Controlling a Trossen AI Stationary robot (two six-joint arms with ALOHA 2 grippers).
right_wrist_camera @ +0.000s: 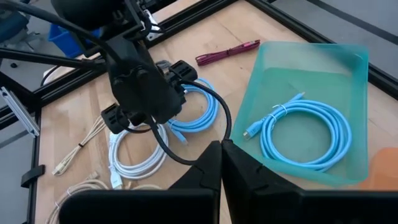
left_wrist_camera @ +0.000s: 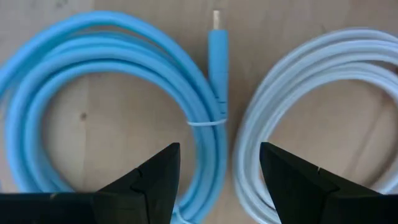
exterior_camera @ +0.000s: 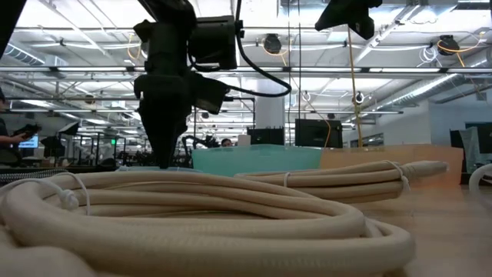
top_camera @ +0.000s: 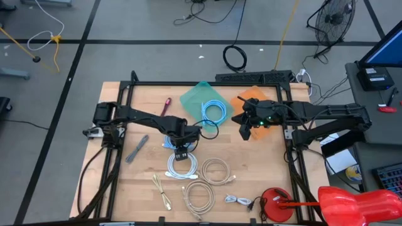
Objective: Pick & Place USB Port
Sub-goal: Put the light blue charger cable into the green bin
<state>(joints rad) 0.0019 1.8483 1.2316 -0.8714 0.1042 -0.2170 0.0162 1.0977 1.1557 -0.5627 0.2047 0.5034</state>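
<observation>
**Blue USB cable: grab at the tie**

Left tool (left_wrist_camera: 217,180) part open, empty, over blue cable coil (left_wrist_camera: 112,81) lying on bench (top_camera: 125,182) beside white coil (left_wrist_camera: 323,106); light, floppy, slick jacket; pinch bundled strands at tie; right tool (right_wrist_camera: 221,163) shut, empty, parked by teal tray (right_wrist_camera: 348,62).

A shallow teal plastic tray (top_camera: 196,97) lies at the far middle of the light wooden table (top_camera: 125,182), holding a coiled light-blue cable (top_camera: 214,113). An orange tray (top_camera: 248,98) lies just right of it, partly under the right gripper (top_camera: 244,132). A thin magenta cable (top_camera: 166,106) lies left of the teal tray. Nearer the front, the left gripper (left_wrist_camera: 217,171) hangs above the spot where a second blue coil (left_wrist_camera: 106,93) and a white coiled cable (left_wrist_camera: 311,112) lie side by side. Beige coiled cables (top_camera: 215,169) lie right of and in front of the white one.
</observation>
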